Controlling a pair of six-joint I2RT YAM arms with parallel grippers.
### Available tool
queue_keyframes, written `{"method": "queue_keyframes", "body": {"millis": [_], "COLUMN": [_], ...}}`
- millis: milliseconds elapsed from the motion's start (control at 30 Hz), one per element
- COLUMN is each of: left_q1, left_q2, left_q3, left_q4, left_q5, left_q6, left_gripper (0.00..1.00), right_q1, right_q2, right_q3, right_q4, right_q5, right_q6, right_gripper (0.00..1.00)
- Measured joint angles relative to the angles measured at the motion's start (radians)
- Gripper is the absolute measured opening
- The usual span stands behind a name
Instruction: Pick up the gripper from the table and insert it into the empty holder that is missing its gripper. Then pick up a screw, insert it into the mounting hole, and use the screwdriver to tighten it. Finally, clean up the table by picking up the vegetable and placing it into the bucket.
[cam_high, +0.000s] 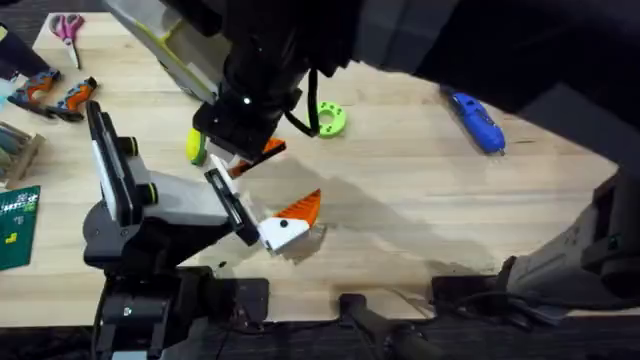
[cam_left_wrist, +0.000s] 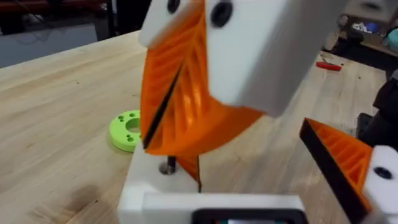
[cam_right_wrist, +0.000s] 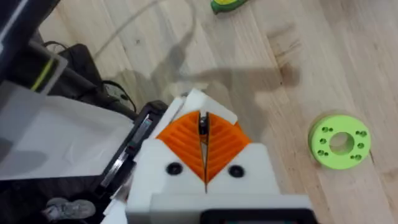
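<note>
My right gripper reaches across and hangs over the left arm's white holder. Its orange fingers are shut on a small metal screw that stands on the holder's top face. A dark-orange sliver, apparently the gripper, sits in the holder, mostly hidden. My left gripper is open, its other orange finger far to the side. The blue screwdriver lies at the far right. The yellow-green vegetable lies beside the right arm. The bucket is partly in view at the upper left edge.
A round green disc lies just beyond the grippers. Pink-handled scissors, orange-handled pliers and a green circuit board sit along the left edge. Bare wood stretches between the grippers and the screwdriver.
</note>
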Motion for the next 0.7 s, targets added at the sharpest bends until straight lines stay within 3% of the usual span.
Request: {"method": "queue_keyframes", "body": {"millis": [700], "left_q1": [0.000], "left_q2": [0.000], "left_q3": [0.000], "left_q4": [-0.002], "left_q5": [0.006], "left_q6": [-0.007], "left_gripper": [0.986], "right_q1": [0.001], "right_q2": [0.021], "right_q3": [0.009], "right_q4": [0.008], "right_q5": [0.011], "right_q6": [0.000], "right_gripper": [0.006]}}
